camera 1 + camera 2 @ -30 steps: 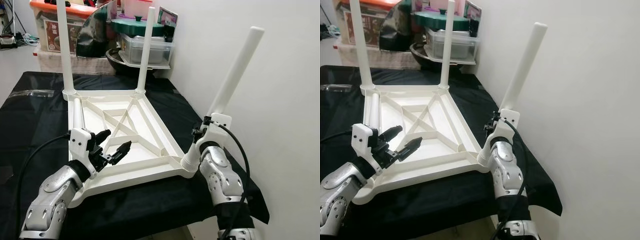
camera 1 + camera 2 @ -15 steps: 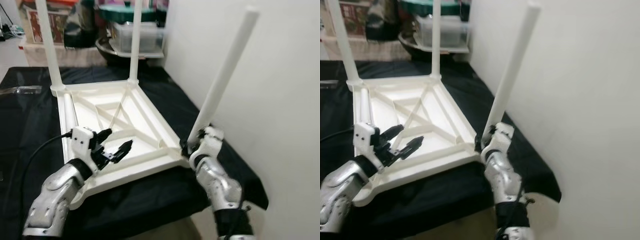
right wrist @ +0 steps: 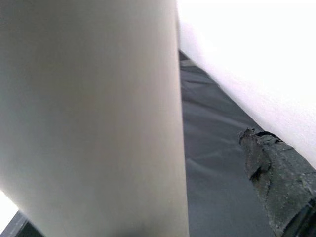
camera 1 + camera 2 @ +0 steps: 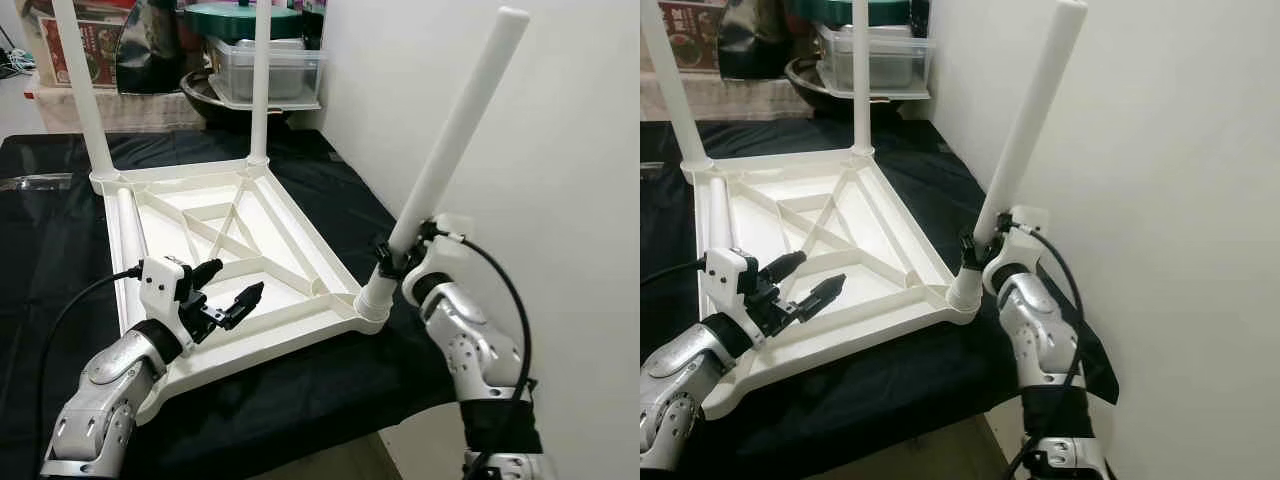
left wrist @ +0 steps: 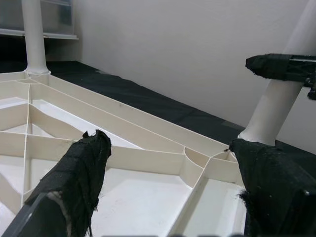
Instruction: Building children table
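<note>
Our right gripper is open around the tilted white plastic leg — it may jam crooked; left gripper jaws gape empty.

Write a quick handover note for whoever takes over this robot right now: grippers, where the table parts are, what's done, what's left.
Right gripper: jaws open around the tilted white plastic leg, low down, just above its near-right corner socket.
Left gripper: jaws open, holding nothing, over the near edge of the upside-down white plastic tabletop.
The tabletop lies on the black cloth-covered surface.
Done: two far white legs stand upright in their sockets.
Left: straighten and seat the tilted leg. A loose white tube lies along the tabletop's left side, probably the fourth leg, for the near-left corner.
</note>
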Controlling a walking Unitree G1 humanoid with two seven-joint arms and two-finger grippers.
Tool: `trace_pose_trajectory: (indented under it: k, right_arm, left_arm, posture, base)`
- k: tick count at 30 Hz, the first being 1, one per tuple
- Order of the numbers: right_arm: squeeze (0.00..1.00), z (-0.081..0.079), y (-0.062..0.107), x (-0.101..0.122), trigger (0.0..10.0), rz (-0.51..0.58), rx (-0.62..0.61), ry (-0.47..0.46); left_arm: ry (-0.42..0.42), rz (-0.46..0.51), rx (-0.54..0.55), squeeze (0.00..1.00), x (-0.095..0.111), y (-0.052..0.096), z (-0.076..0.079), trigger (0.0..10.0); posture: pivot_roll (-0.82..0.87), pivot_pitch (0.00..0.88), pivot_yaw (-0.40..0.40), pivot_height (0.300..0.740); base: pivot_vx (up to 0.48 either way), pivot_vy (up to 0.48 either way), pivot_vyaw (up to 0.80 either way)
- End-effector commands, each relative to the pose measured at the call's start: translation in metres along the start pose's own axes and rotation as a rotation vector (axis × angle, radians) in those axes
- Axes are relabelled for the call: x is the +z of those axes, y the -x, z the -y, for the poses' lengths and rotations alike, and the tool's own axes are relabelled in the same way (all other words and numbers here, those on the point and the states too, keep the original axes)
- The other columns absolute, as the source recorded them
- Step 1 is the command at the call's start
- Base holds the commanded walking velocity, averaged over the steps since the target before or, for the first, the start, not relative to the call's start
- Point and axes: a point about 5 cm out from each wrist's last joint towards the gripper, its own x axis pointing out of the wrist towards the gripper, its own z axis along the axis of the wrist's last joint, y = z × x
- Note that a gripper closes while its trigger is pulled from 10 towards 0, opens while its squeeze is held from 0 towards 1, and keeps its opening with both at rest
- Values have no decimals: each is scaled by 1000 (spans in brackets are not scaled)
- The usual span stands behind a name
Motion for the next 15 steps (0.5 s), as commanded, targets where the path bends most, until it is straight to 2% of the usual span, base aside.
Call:
trace_pose_trajectory:
  k: [1,2,6,15]
  right_arm:
    - [992,10,-1,6,10000,13,5,22]
    - [0,15,-2,10,10000,11,20,40]
    - [0,28,-5,19,10000,21,52,71]
    - [0,51,-12,45,10000,37,178,65]
  left_arm:
    - [-3,-3,-14,0,-1,-2,1,10000]
    - [-2,-2,-15,0,-1,-2,1,10000]
    - [-2,-1,-16,0,-1,-3,1,10000]
    - [-2,-1,-20,0,-1,-3,2,10000]
  posture:
    - [78,0,-145,740]
    - [78,0,-145,740]
    - [76,0,-145,740]
    - [76,0,-146,740]
  base:
    - [0,0,0]
    - [0,0,0]
    - [0,0,0]
    - [0,0,0]
